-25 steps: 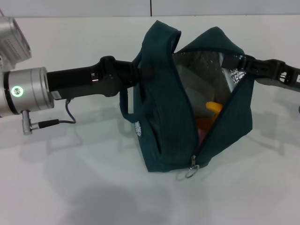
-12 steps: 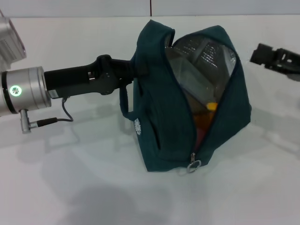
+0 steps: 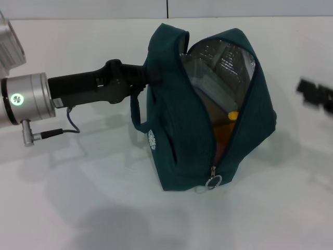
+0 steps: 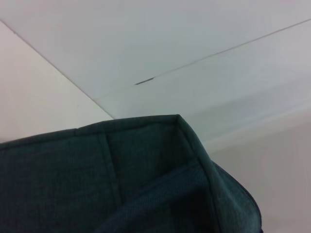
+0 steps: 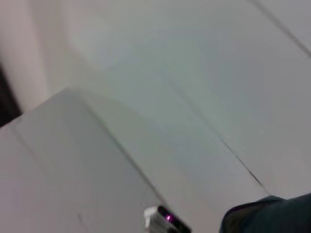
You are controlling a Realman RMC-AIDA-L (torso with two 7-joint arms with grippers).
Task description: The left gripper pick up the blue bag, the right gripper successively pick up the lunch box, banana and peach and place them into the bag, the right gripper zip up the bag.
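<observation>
— While the blue bag (image 3: 182, 135) stands on the desk (image 3: 78, 208), who has it?
— Left gripper (image 3: 148, 78), at its upper left edge; jaws hidden by fabric, can't tell.
— Contents?
— Lunch box (image 3: 208, 86) against the foil, banana (image 3: 233, 115) below; zip undone.
— Right gripper (image 3: 316, 95)?
— Blurred, apart at right; jaws unreadable.

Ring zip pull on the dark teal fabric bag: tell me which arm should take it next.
Right. The left gripper is at the teal fabric bag, apparently holding it, while the right gripper hangs free beside it; the ring zip pull is unobstructed.
</observation>
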